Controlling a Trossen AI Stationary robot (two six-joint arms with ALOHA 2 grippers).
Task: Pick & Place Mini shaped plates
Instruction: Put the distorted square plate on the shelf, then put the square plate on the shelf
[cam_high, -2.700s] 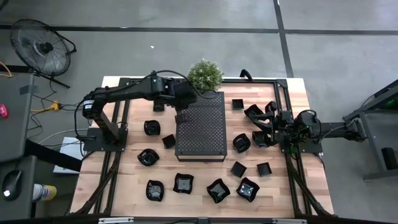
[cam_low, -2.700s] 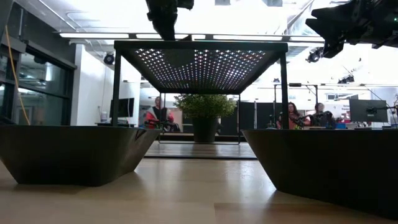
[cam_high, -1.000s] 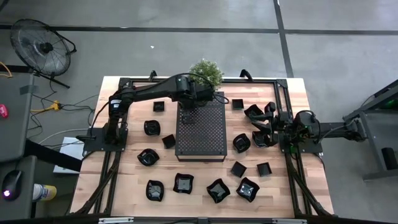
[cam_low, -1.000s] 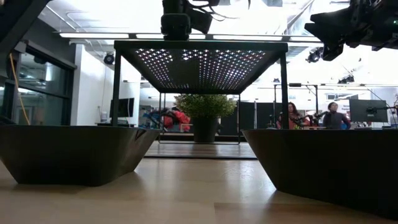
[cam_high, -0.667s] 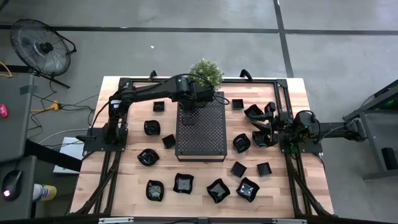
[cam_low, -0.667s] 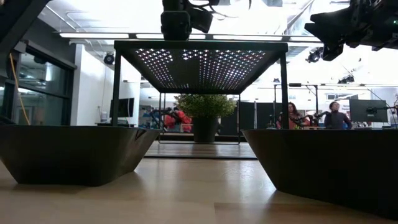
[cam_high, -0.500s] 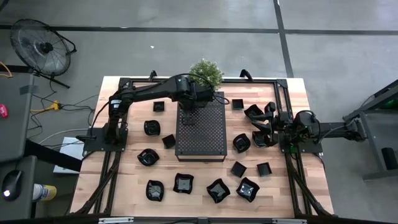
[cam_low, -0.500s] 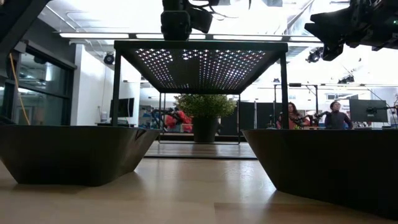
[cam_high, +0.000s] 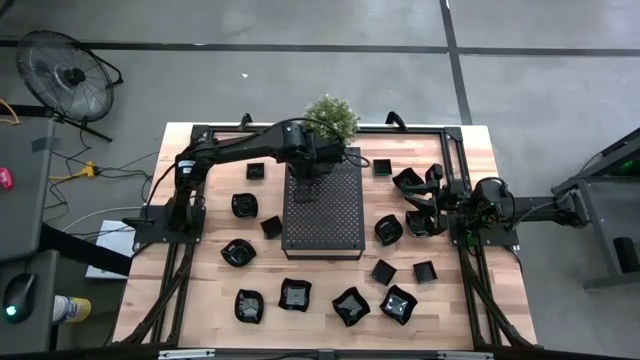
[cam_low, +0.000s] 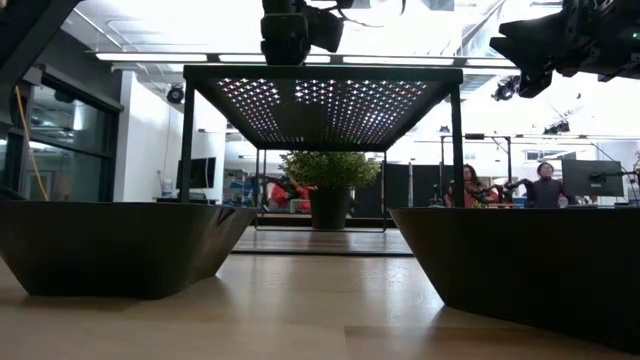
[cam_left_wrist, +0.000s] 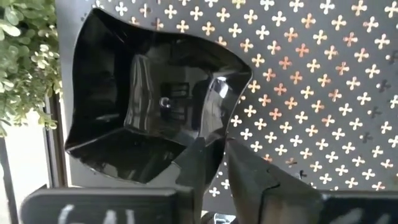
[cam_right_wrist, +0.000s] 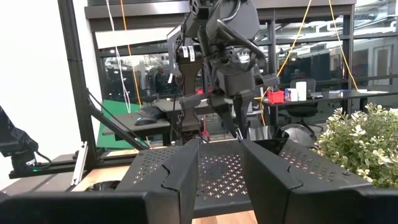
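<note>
Since the earliest frame the left gripper has shifted only slightly at the perforated tray's far end beside the potted plant (cam_high: 330, 118). In the last second it has hardly shifted.

The left gripper (cam_left_wrist: 214, 146) is opening at the rim of a wavy-rimmed plate (cam_left_wrist: 149, 93), which rests on the tray's far-left corner. The step in hand looks like the set-down. To do it well, keep the plate level and inside the tray edge, and part the fingers until they clear the rim. After that, lift vertically so the glossy rim is not dragged toward the plant.

The right gripper (cam_right_wrist: 219, 149) waits at the table's right side, its fingers apart and empty.

Counted, there is one wooden table (cam_high: 205, 290), one tray and one plant. About fourteen mini plates (cam_high: 351, 306) lie on the wood around the tray. Those crowded beside the right gripper are hard to separate, so the count may be off by one. The plate on the tray is one more.
</note>
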